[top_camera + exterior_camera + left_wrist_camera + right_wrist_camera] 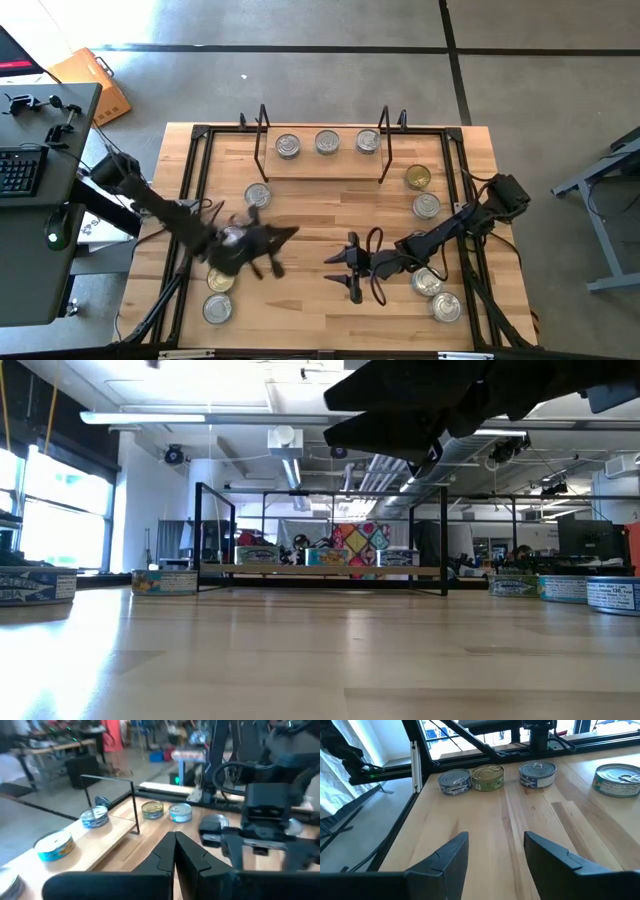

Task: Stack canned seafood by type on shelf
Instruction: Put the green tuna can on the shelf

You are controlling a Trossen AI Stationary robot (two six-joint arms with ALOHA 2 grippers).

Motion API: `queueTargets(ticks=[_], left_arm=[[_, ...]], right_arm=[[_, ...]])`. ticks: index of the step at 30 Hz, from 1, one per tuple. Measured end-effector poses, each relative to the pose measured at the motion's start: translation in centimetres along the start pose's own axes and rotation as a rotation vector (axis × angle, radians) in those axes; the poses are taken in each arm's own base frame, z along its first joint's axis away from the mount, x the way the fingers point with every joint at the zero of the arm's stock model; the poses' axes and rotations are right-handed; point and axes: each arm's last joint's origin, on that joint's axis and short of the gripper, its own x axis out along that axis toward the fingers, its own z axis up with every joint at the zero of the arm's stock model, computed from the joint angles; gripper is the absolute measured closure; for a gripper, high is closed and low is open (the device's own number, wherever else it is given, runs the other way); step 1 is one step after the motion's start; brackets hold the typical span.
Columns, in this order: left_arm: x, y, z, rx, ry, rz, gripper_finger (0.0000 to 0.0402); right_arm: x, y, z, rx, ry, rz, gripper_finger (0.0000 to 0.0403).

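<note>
Tins are sitting three in a row on the shelf [327, 168], with eight more loose on the table [320, 310]: four near the left gripper [287, 234], four near the right gripper [340, 272]. Left fingers are pressing together, empty; right fingers are gaping, empty. The low and wrist views are showing the tins' printed labels.
</note>
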Motion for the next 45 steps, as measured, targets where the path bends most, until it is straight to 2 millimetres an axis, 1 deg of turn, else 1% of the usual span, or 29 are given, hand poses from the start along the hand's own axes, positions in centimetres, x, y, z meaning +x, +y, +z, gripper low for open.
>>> queueTargets(ticks=[2,5,8,10,13,17,19,20,22,25,29,33,36,39,45], left_arm=[[2.1,1.2,1.6,0.028,0.086,-0.005,0.0401],[5.0,4.2,3.7,0.072,0.290,0.075,0.0401],[7.7,8.1,5.2,0.097,0.504,0.169,0.0401],[9.7,11.0,5.8,0.084,0.648,0.174,0.0401],[12.8,15.6,5.9,0.023,0.798,0.189,0.0401],[16.7,21.6,5.1,-0.062,0.892,0.228,0.0401],[18.6,24.0,4.3,-0.092,0.929,0.264,0.0401],[19.5,24.7,3.8,-0.089,0.944,0.272,0.0401],[21.1,25.7,2.7,-0.064,1.004,0.275,0.0401],[23.0,26.1,0.9,-0.029,1.119,0.273,0.0401],[24.6,26.3,-1.3,0.042,1.191,0.348,0.0401],[25.6,26.6,-3.3,0.065,1.245,0.356,0.0401],[25.9,27.2,-3.9,0.063,1.255,0.374,0.0402],[26.1,27.7,-4.0,0.089,1.246,0.391,0.0402],[26.1,27.8,-3.9,0.127,1.247,0.398,0.0402]], right_arm=[[0.0,0.0,-0.1,-0.002,0.006,-0.002,0.0219],[0.0,-0.1,-0.1,-0.003,0.007,-0.003,0.0219],[0.1,-0.4,0.0,-0.009,0.003,-0.022,0.0219],[0.2,-0.7,0.1,-0.013,0.000,-0.036,0.0219],[0.4,-1.2,0.2,0.001,0.000,-0.050,0.0219],[0.4,-1.2,0.2,0.022,0.001,-0.051,0.0219],[0.4,-1.2,0.1,0.014,0.008,-0.052,0.0219],[0.4,-1.2,0.1,0.006,0.012,-0.052,0.0219],[0.4,-1.2,0.0,-0.004,0.019,-0.055,0.0219],[0.4,-1.3,-0.2,-0.007,0.034,-0.060,0.0219],[0.4,-1.3,-0.3,-0.011,0.047,-0.064,0.0219],[0.3,-1.2,-0.3,-0.008,0.049,-0.062,0.0219],[0.3,-1.2,-0.3,0.008,0.049,-0.062,0.0219],[0.3,-1.3,-0.4,0.009,0.053,-0.063,0.0219],[0.3,-1.3,-0.4,0.007,0.058,-0.064,0.0219]])
